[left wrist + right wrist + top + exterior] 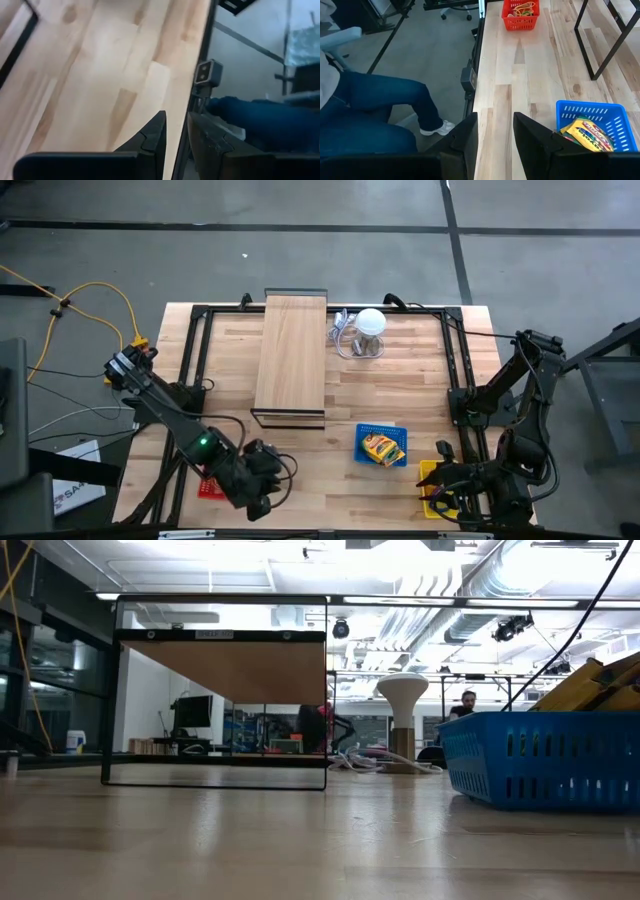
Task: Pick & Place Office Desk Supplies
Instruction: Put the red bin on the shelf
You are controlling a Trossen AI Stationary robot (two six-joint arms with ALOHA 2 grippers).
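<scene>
Yellow-orange printed packs lie in a blue basket near the table's front, right of centre. A red basket at the front left holds a tangle of thin bands and small coloured pieces. My left gripper hangs above the table's near edge just right of the red basket, open with nothing between its fingers. My right gripper stays raised at the front right over a yellow basket. It points along the near edge toward the red basket and is open and empty.
A long pale wooden board on a black frame spans the middle of the table. A white ball-like object with grey cable sits at the far edge. A person's legs in blue jeans are just off the near edge.
</scene>
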